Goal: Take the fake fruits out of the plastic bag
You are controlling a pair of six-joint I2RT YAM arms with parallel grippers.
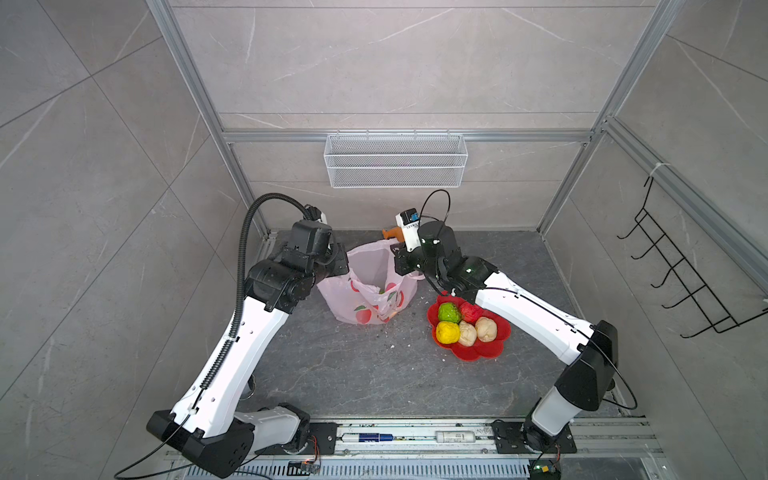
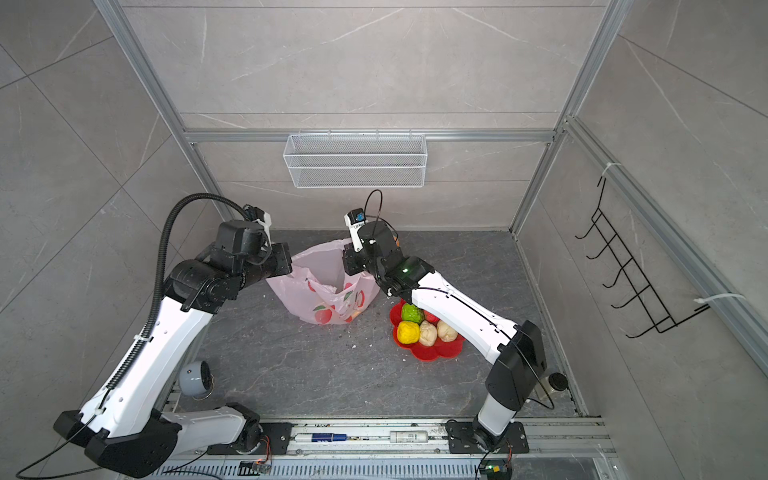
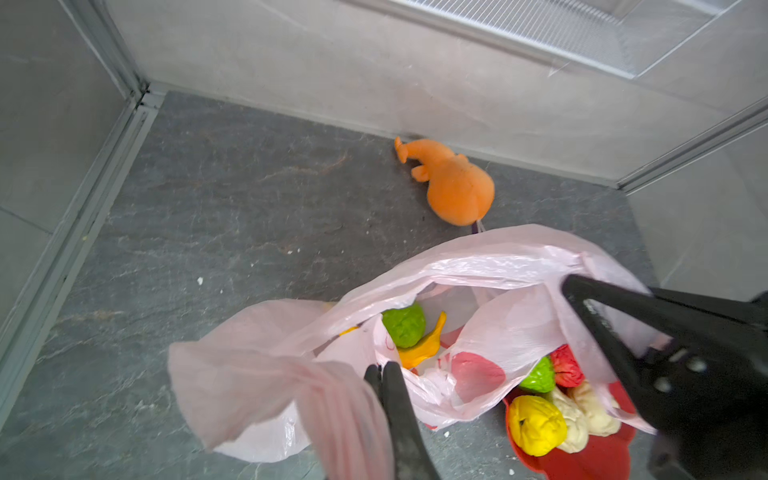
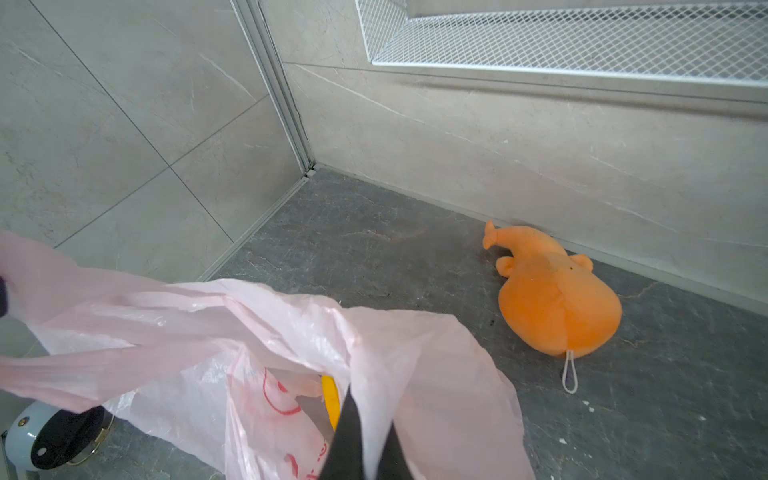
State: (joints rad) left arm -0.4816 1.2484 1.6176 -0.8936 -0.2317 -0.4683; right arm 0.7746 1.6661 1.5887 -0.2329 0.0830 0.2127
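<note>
The left hand [image 3: 381,370] is pinched fully together on a gathered handle strip of the plastic bag [image 3: 478,270], with the film bunched between its fingertips. The right hand [image 3: 575,289] is clamped the same way on the opposite rim. In its own wrist view pink film drapes over its fingers [image 4: 349,436], so their tips are hard to make out.

The bag's mouth is stretched open between the two hands and faces up, its long axis running left to right in both top views. Just past the left fingertips, inside the mouth, a green ball [image 3: 403,324] touches the banana [image 3: 422,347]. The banana's long axis leads away from that hand, with its tapered end raised beside the ball. The right wrist view shows only a yellow sliver of it, and the top views hide the bag's contents.

The bag stands on the desk [image 1: 374,374]. Near its right side is a red plate [image 1: 490,351] holding five fake fruits [image 1: 447,332], partly under the right arm. An orange plush toy [image 3: 457,187] lies behind, against the back wall.
</note>
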